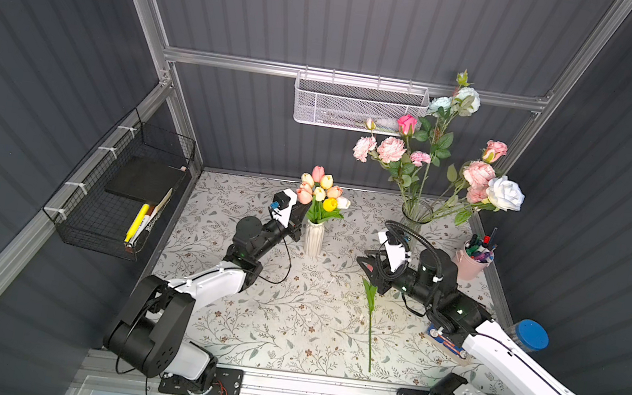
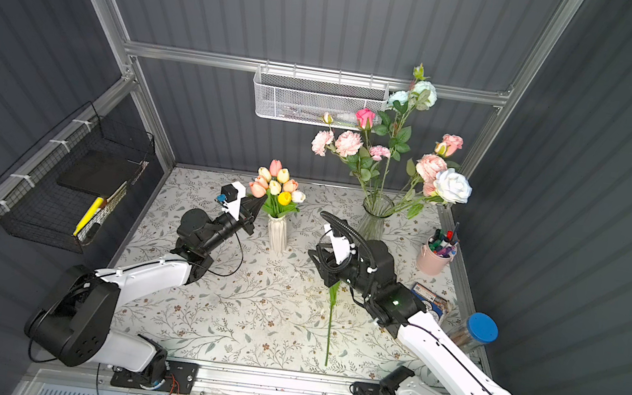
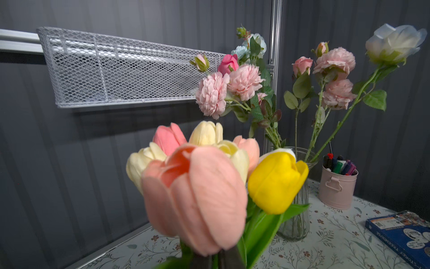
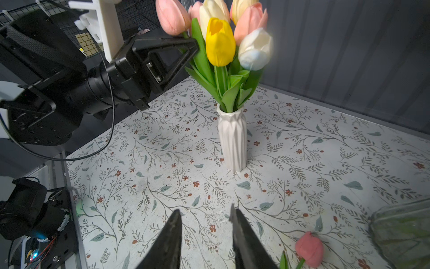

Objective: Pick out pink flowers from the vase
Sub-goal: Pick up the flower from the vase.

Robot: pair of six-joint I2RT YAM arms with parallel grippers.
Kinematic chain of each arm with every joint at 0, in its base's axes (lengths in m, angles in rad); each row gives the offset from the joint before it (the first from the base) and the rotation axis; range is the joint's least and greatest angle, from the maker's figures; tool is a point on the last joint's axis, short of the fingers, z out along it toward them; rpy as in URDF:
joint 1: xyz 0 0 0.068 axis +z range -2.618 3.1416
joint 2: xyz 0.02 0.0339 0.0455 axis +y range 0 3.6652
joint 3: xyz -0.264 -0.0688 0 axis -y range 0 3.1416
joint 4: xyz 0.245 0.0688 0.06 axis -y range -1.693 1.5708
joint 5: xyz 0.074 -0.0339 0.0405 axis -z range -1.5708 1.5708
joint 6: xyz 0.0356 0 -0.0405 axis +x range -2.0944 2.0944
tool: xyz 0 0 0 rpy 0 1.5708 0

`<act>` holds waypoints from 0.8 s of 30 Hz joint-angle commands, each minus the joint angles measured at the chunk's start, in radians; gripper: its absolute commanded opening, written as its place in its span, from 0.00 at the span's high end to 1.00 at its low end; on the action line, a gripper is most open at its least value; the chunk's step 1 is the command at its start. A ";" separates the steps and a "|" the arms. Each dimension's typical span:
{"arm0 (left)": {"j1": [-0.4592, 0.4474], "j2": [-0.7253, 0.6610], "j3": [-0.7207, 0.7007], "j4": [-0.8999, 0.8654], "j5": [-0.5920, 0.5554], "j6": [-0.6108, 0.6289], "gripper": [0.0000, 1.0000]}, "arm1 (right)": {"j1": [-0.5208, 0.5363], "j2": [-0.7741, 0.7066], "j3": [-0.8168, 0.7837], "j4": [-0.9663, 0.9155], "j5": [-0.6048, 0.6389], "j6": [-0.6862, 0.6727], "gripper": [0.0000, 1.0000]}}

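right wrist: left gripper [image 4: 193, 47] pinches pink tulip [image 4: 172, 17] stem (below bloom); right gripper [image 4: 206, 233] parted.

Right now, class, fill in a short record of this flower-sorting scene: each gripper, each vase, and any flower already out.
left gripper: shut on the held pink tulip, on its stem just below the bloom
held pink tulip: stem in the white vase, among cream and yellow tulips
right gripper: open, empty, above the table
loose pink tulip: lying on the table near the right gripper
glass vase: upright, pink blooms inside, untouched
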 commanded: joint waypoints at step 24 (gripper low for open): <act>0.005 -0.318 0.448 -0.636 -0.002 0.116 1.00 | -0.001 -0.062 -0.005 -0.038 0.000 -0.028 0.61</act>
